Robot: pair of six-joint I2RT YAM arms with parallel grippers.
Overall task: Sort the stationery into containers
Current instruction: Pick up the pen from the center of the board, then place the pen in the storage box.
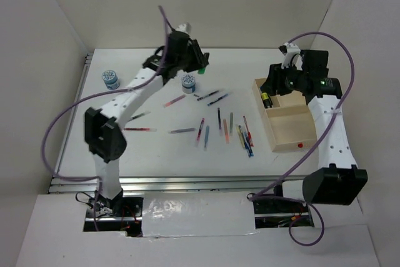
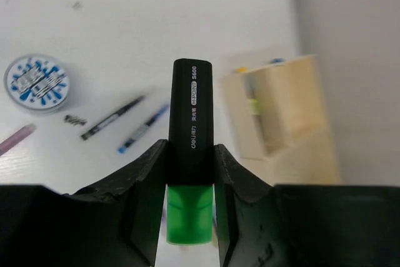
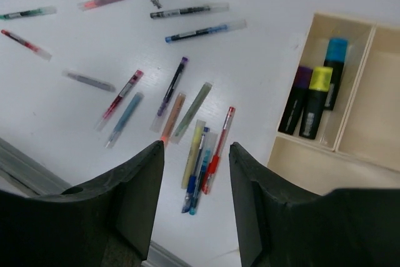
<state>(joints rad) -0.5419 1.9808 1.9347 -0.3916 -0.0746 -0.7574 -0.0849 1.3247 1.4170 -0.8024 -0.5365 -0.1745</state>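
My left gripper (image 1: 200, 64) is raised over the far middle of the table and shut on a black highlighter with a green cap (image 2: 192, 117); both pads (image 2: 152, 179) press its body. My right gripper (image 1: 272, 85) is open and empty (image 3: 197, 154), hovering above the pale wooden tray's (image 1: 289, 134) far end. In the right wrist view the tray (image 3: 325, 20) holds purple (image 3: 295, 101), yellow (image 3: 314, 101) and blue (image 3: 334, 70) highlighters in one compartment. Several thin pens (image 1: 219, 120) lie scattered mid-table. Two blue-white pots stand at the far left (image 1: 110, 78) and far middle (image 1: 189, 82).
White walls close in the table on the left, back and right. A metal rail (image 1: 187, 182) runs along the near edge. A cluster of pens (image 3: 203, 161) lies just left of the tray. A small red item (image 1: 300, 146) sits in the tray's near compartment.
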